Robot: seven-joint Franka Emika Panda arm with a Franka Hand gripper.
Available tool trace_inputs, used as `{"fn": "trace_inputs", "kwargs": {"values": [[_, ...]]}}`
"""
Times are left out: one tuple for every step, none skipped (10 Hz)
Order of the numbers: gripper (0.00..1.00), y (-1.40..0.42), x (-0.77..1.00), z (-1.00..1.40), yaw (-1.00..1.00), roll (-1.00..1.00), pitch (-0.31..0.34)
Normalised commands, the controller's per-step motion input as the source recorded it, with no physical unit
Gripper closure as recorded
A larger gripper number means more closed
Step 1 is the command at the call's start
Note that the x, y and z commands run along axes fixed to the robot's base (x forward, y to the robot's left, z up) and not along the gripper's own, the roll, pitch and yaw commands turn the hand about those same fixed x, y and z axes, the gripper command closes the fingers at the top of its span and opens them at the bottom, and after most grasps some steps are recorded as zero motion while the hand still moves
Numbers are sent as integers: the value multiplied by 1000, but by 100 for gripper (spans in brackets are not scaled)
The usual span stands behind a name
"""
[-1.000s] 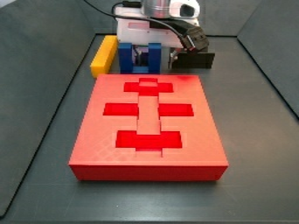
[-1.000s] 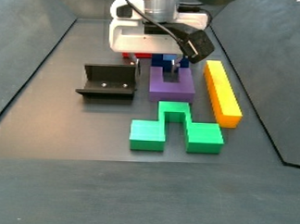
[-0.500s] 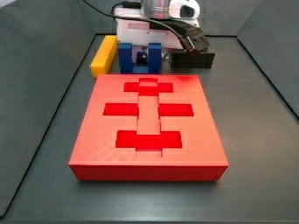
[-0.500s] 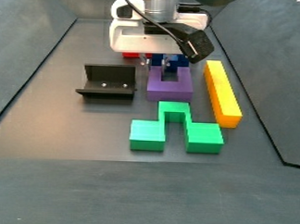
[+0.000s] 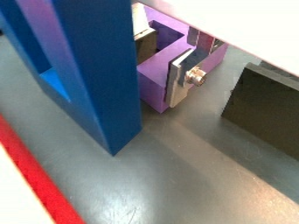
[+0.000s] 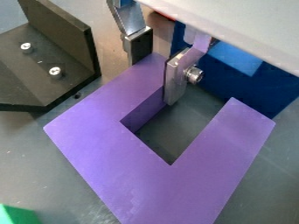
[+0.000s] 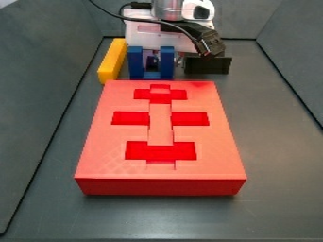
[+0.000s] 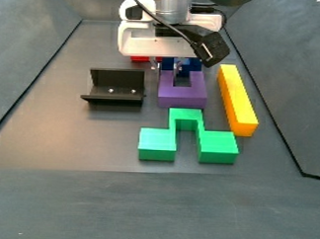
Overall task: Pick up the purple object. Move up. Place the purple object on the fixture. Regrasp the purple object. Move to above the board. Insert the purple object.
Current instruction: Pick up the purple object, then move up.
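The gripper (image 8: 180, 70) is sitting low over the far end of the purple block (image 8: 183, 87), which is lying flat on the worktop at about three o'clock from the fixture (image 8: 114, 88) in a side view, with the yellow bar (image 8: 236, 97) just beside it at three o'clock and the green block (image 8: 185, 136) near it at six. In both wrist views the jaws are straddling one prong of the purple block (image 6: 152, 144), one silver finger (image 6: 177, 77) inside the notch and the other on the outer face; the pads are already pinching the prong. The blue block (image 5: 87, 61) is standing very close behind. The pick is judged to be the step in hand: the jaws should be closed squarely on the prong, seated deep enough to stop the block pivoting, and the lift should be going straight up so the piece is not scraping the blue block or the bar. The board (image 7: 161, 137) is lying close by, just beyond the blue block.
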Motion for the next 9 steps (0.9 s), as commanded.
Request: {"fn": "trace_inputs", "kwargs": {"values": [[100, 0, 0, 0, 0, 0, 0], [100, 0, 0, 0, 0, 0, 0], [100, 0, 0, 0, 0, 0, 0], [100, 0, 0, 0, 0, 0, 0], [100, 0, 0, 0, 0, 0, 0], [100, 0, 0, 0, 0, 0, 0], [100, 0, 0, 0, 0, 0, 0], [100, 0, 0, 833, 0, 0, 0], [100, -64, -18, 798, -4, -4, 16]]}}
